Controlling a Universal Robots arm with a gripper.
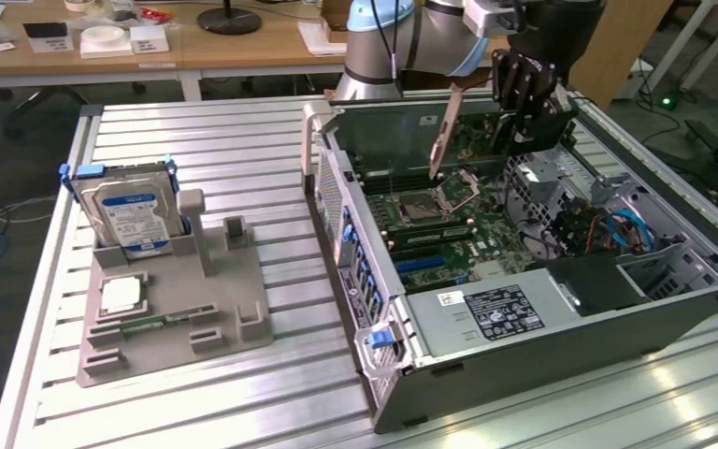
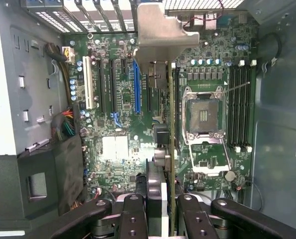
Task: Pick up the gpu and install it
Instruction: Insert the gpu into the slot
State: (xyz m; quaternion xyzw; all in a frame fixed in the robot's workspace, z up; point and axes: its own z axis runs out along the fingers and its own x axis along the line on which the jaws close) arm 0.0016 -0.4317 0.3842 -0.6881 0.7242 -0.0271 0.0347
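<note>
Tan gpu [image 1: 540,126] on edge, clamped in the part-closed pincer [image 1: 524,84] over the motherboard [image 1: 459,234], exterior view's upper right. Insertion step; seating likely needs its edge squared over an expansion slot [image 2: 136,87].

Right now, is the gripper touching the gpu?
Touching. In the wrist view the gripper has a finger pressed against each side of the gpu, which is seen edge-on above the motherboard.
</note>
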